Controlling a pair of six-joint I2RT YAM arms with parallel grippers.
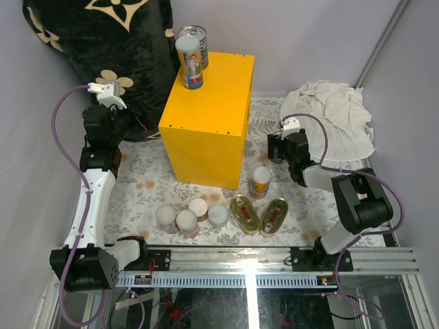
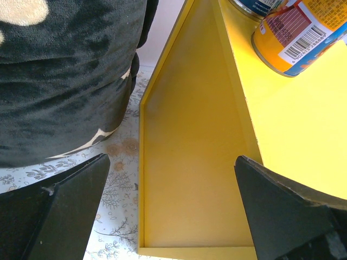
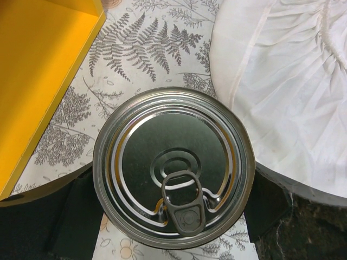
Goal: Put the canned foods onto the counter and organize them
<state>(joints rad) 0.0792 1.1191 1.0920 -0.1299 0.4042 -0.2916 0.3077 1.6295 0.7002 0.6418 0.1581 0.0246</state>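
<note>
barcode marks the orange can — right hand grips a silver-lidded can.

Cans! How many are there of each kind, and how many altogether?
Tall cans on the cabinet: 2
Round cans on the mat: 5
Oval tins: 2
Silver-topped can between the right gripper fingers: 1
Total: 10

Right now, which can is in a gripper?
The pull-tab can between the right gripper's fingers, beside the white cloth. The other cans sit on the mat or the yellow box.
</note>
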